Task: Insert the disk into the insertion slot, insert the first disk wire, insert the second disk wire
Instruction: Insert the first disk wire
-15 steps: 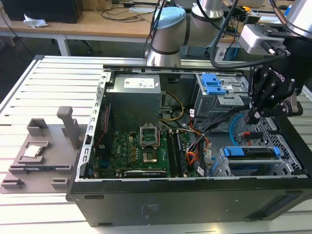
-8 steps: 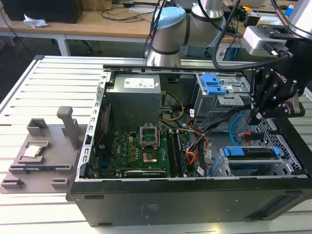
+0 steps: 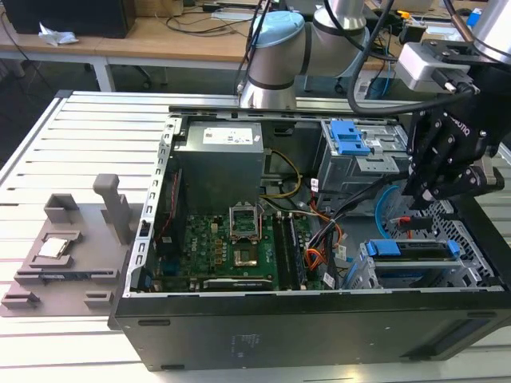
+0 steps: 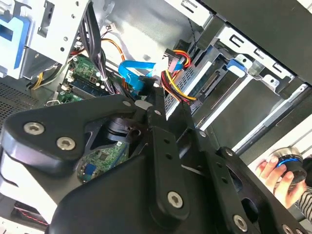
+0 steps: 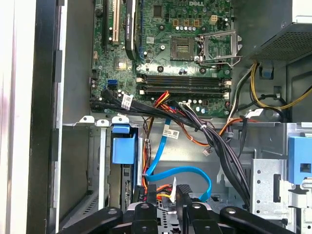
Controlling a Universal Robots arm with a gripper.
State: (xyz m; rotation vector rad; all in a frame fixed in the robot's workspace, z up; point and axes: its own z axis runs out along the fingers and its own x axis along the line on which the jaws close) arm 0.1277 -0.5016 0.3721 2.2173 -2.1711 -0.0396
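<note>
End effector (image 5: 167, 191) low over insertion slot (image 3: 473, 239), right beside first disk wire (image 4: 176, 74); gripper part open. Disk (image 3: 413, 255) seated just below; second disk wire (image 5: 181, 170) loops alongside.

Exterior view: set high, well apart from the gripper (image 3: 435, 191), facing down over the open computer case (image 3: 319, 323). Both wrist views: close behind the gripper, facing past it. Shared beyond it: the second disk wire (image 5: 180, 170) (image 4: 136, 68) and motherboard (image 5: 185, 48).
</note>
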